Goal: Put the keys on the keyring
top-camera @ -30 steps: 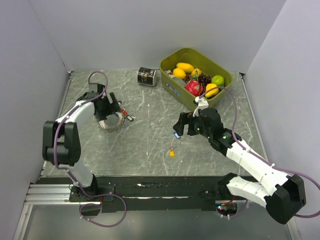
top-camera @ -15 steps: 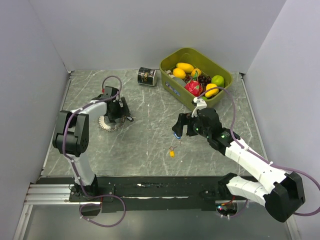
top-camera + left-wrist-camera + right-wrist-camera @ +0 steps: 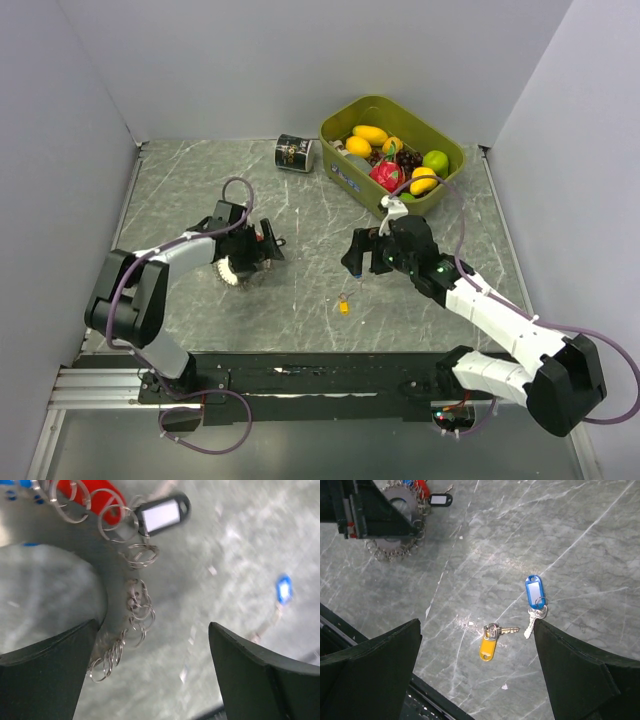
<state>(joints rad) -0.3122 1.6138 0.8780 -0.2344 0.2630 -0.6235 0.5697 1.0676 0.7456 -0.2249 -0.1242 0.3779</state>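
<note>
Silvery keyring (image 3: 228, 271), seemingly half hidden, blurred

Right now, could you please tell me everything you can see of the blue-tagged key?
The blue-tagged key lies flat on the grey marbled table. Its rounded blue plastic tag has a pale label window, and a small ring links it to a short silver metal key. The tip of that key is the part nearest the yellow-tagged key, which lies close by but apart. Nothing touches it; the open right gripper hangs above it.
</note>
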